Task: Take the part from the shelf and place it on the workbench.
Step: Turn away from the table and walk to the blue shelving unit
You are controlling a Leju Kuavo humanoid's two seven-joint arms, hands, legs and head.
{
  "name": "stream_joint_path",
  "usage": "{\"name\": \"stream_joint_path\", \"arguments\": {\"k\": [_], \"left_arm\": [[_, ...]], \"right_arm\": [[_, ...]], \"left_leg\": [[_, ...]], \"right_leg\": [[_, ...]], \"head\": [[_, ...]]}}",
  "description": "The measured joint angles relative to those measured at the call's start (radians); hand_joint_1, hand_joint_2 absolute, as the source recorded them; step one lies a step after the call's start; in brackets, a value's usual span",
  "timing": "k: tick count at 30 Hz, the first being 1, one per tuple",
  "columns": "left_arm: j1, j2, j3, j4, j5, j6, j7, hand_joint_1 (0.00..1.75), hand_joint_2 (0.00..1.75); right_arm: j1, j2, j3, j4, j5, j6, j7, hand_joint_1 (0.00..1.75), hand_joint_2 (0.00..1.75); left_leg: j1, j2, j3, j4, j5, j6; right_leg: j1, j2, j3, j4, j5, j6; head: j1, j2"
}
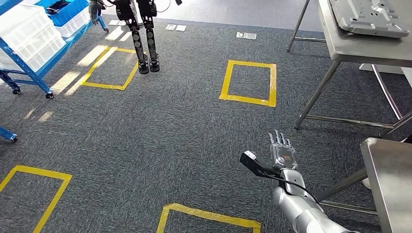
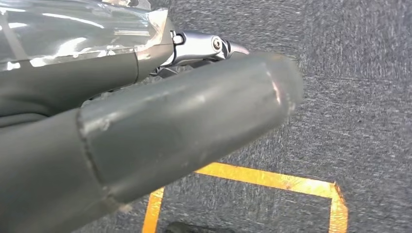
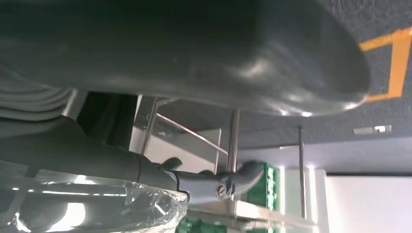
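A flat grey metal part (image 1: 368, 17), a pressed panel with raised ribs and small holes, lies on the steel workbench (image 1: 357, 47) at the upper right of the head view. It rests slightly skewed, near the bench's front edge. The blue shelf (image 1: 25, 68) stands far left, carrying white and blue bins.

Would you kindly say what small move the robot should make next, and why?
Probably turn and step toward the blue shelf with white and blue bins: the right hand holds nothing, fingers apart over grey carpet, and the shelf stands far off to the left.
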Motion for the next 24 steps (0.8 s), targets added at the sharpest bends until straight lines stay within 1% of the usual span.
{"name": "stream_joint_path", "arguments": {"k": [1, 2, 3, 4, 5, 6, 7, 8, 9, 10, 11, 12, 13, 14, 15, 16, 17, 18, 19, 20, 21, 22, 23, 24], "left_arm": [[-0.002, -0.001, 0.0, 0.0, -0.001, 0.0, 0.0, 0.0, 0.0], [-0.004, -0.001, 0.001, 0.0, -0.002, 0.0, 0.0, 0.0, 0.0], [-0.003, -0.001, 0.001, 0.0, -0.002, 0.0, 0.0, 0.0, 0.0], [-0.002, -0.002, 0.001, 0.0, -0.004, 0.0, 0.0, 0.0, 0.0], [0.0, -0.002, 0.001, 0.0, -0.006, -0.001, 0.0, 0.0, 0.0], [0.0, -0.001, 0.001, 0.0, -0.01, -0.001, 0.0, 0.0, 0.0], [-0.001, -0.001, 0.001, 0.0, -0.015, -0.002, 0.0, 0.0, 0.0], [-0.004, -0.001, 0.001, 0.0, -0.021, -0.003, 0.0, 0.0, 0.0], [-0.008, -0.001, 0.001, 0.0, -0.027, -0.004, 0.001, 0.0, 0.0], [-0.011, -0.001, 0.001, 0.0, -0.032, -0.006, 0.002, 0.0, 0.0], [-0.012, 0.0, 0.0, 0.0, -0.037, -0.008, 0.005, 0.0, 0.0], [-0.012, -0.001, 0.0, 0.0, -0.04, -0.008, 0.008, 0.0, 0.0], [-0.012, -0.001, 0.0, 0.0, -0.042, -0.009, 0.011, 0.0, 0.0], [-0.012, -0.002, 0.0, 0.0, -0.044, -0.009, 0.013, 0.0, 0.0], [-0.015, -0.002, 0.0, 0.0, -0.045, -0.009, 0.015, 0.0, 0.0], [-0.018, -0.003, 0.0, 0.0, -0.048, -0.009, 0.016, 0.0, 0.0], [-0.02, -0.003, 0.0, 0.0, -0.049, -0.01, 0.017, 0.0, 0.0], [-0.022, -0.004, 0.0, 0.0, -0.051, -0.01, 0.018, 0.0, 0.0], [-0.022, -0.005, 0.0, 0.0, -0.052, -0.01, 0.018, 0.0, 0.0], [-0.021, -0.006, 0.0, 0.0, -0.052, -0.01, 0.019, 0.0, 0.0], [-0.02, -0.006, 0.0, 0.0, -0.052, -0.01, 0.019, 0.0, 0.0], [-0.019, -0.007, 0.0, 0.0, -0.052, -0.01, 0.019, 0.0, 0.0], [-0.019, -0.008, 0.0, 0.0, -0.053, -0.01, 0.019, 0.0, 0.0], [-0.02, -0.008, 0.0, 0.0, -0.053, -0.01, 0.019, 0.0, 0.0]], "right_arm": [[0.017, -0.002, -0.01, 0.004, -0.004, 0.0, 0.005, 0.0, 0.0], [0.035, -0.005, -0.019, 0.008, -0.008, 0.001, 0.01, 0.0, 0.0], [0.052, -0.008, -0.029, 0.013, -0.012, 0.002, 0.015, 0.0, 0.0], [0.068, -0.01, -0.037, 0.017, -0.015, 0.004, 0.019, 0.0, 0.0], [0.081, -0.011, -0.047, 0.021, -0.019, 0.006, 0.025, 0.0, 0.0], [0.093, -0.012, -0.056, 0.024, -0.022, 0.01, 0.031, 0.0, 0.0], [0.104, -0.013, -0.066, 0.027, -0.024, 0.014, 0.037, 0.0, 0.0], [0.117, -0.017, -0.078, 0.029, -0.029, 0.017, 0.043, 0.0, 0.0], [0.132, -0.021, -0.091, 0.032, -0.034, 0.018, 0.047, 0.0, 0.0], [0.149, -0.024, -0.104, 0.035, -0.04, 0.018, 0.049, 0.0, 0.0], [0.165, -0.027, -0.117, 0.038, -0.046, 0.017, 0.049, 0.0, 0.0], [0.18, -0.027, -0.129, 0.04, -0.051, 0.017, 0.049, 0.0, 0.0], [0.192, -0.028, -0.141, 0.041, -0.054, 0.017, 0.049, 0.0, 0.0], [0.203, -0.029, -0.151, 0.043, -0.057, 0.02, 0.05, 0.0, 0.0], [0.215, -0.031, -0.161, 0.047, -0.058, 0.025, 0.051, 0.0, 0.0], [0.227, -0.033, -0.17, 0.051, -0.059, 0.033, 0.054, 0.0, 0.0], [0.242, -0.034, -0.178, 0.057, -0.06, 0.04, 0.057, 0.0, 0.0], [0.256, -0.035, -0.184, 0.062, -0.059, 0.046, 0.061, 0.0, 0.0], [0.268, -0.035, -0.19, 0.066, -0.059, 0.05, 0.063, 0.0, 0.0], [0.276, -0.035, -0.194, 0.069, -0.059, 0.052, 0.065, 0.0, 0.0], [0.281, -0.035, -0.198, 0.071, -0.059, 0.055, 0.067, 0.0, 0.0], [0.282, -0.034, -0.202, 0.072, -0.06, 0.059, 0.068, 0.0, 0.0], [0.282, -0.033, -0.207, 0.074, -0.063, 0.066, 0.07, 0.0, 0.0], [0.284, -0.031, -0.212, 0.076, -0.066, 0.074, 0.072, 0.0, 0.0]], "left_leg": [[0.0, 0.027, -0.032, 0.068, -0.034, -0.003], [0.003, 0.038, -0.064, 0.133, -0.063, -0.006], [0.004, 0.043, -0.086, 0.18, -0.079, -0.007], [0.005, 0.046, -0.09, 0.191, -0.076, -0.008], [0.006, 0.051, -0.072, 0.162, -0.057, -0.007], [0.005, 0.063, -0.036, 0.1, -0.028, -0.005], [0.002, 0.087, 0.009, 0.024, -0.004, 0.0], [-0.002, 0.106, 0.046, -0.039, 0.012, 0.005], [-0.005, 0.119, 0.069, -0.079, 0.019, 0.01], [-0.009, 0.12, 0.078, -0.095, 0.019, 0.014], [-0.011, 0.106, 0.077, -0.096, 0.02, 0.018], [-0.008, 0.092, 0.079, -0.1, 0.024, 0.024], [-0.006, 0.081, 0.083, -0.106, 0.029, 0.028], [-0.003, 0.071, 0.086, -0.111, 0.034, 0.034], [0.001, 0.06, 0.09, -0.116, 0.039, 0.038], [0.001, 0.047, 0.089, -0.117, 0.041, 0.041], [0.002, 0.032, 0.089, -0.116, 0.042, 0.042], [0.002, 0.015, 0.088, -0.116, 0.042, 0.042], [0.002, -0.002, 0.088, -0.115, 0.042, 0.042], [0.003, -0.017, 0.088, -0.114, 0.042, 0.041], [0.004, -0.031, 0.088, -0.113, 0.042, 0.039], [0.006, -0.044, 0.088, -0.11, 0.041, 0.035], [0.006, -0.055, 0.086, -0.106, 0.038, 0.028], [0.005, -0.065, 0.085, -0.103, 0.036, 0.021]], "right_leg": [[0.003, -0.013, 0.001, 0.0, -0.002, -0.006], [0.006, -0.026, 0.001, 0.0, -0.004, -0.01], [0.008, -0.041, 0.001, 0.0, -0.005, -0.012], [0.009, -0.054, 0.001, 0.0, -0.005, -0.013], [0.009, -0.066, 0.001, 0.0, -0.006, -0.013], [0.01, -0.077, 0.001, 0.0, -0.007, -0.012], [0.012, -0.088, 0.003, 0.0, -0.008, -0.01], [0.015, -0.099, 0.005, 0.0, -0.01, -0.007], [0.018, -0.11, 0.008, 0.0, -0.013, -0.002], [0.02, -0.123, 0.011, -0.001, -0.016, 0.003], [0.02, -0.135, 0.015, -0.002, -0.018, 0.007], [0.02, -0.139, 0.016, 0.0, -0.02, 0.013], [0.018, -0.124, 0.015, 0.007, -0.025, 0.018], [0.017, -0.096, 0.007, 0.029, -0.038, 0.019], [0.015, -0.06, -0.011, 0.071, -0.059, 0.019], [0.011, -0.029, -0.037, 0.13, -0.087, 0.016], [0.009, -0.011, -0.069, 0.198, -0.114, 0.014], [0.007, -0.006, -0.095, 0.253, -0.132, 0.016], [0.005, -0.003, -0.107, 0.275, -0.135, 0.022], [0.003, -0.002, -0.102, 0.259, -0.123, 0.031], [-0.002, 0.002, -0.078, 0.205, -0.098, 0.042], [-0.008, 0.014, -0.044, 0.131, -0.069, 0.053], [-0.01, 0.028, -0.015, 0.07, -0.048, 0.057], [-0.011, 0.038, 0.007, 0.027, -0.033, 0.055]], "head": [[-0.003, 0.0], [-0.003, 0.0], [-0.003, 0.0], [-0.003, 0.0], [-0.003, 0.0], [-0.003, 0.0], [-0.004, 0.0], [-0.003, 0.0], [-0.002, 0.0], [-0.001, 0.0], [0.0, 0.0], [0.001, 0.0], [0.001, 0.0], [0.002, 0.0], [0.004, 0.0], [0.006, 0.0], [0.007, 0.0], [0.008, 0.0], [0.008, 0.0], [0.008, 0.0], [0.008, 0.0], [0.008, 0.0], [0.009, 0.0], [0.01, 0.0]]}}
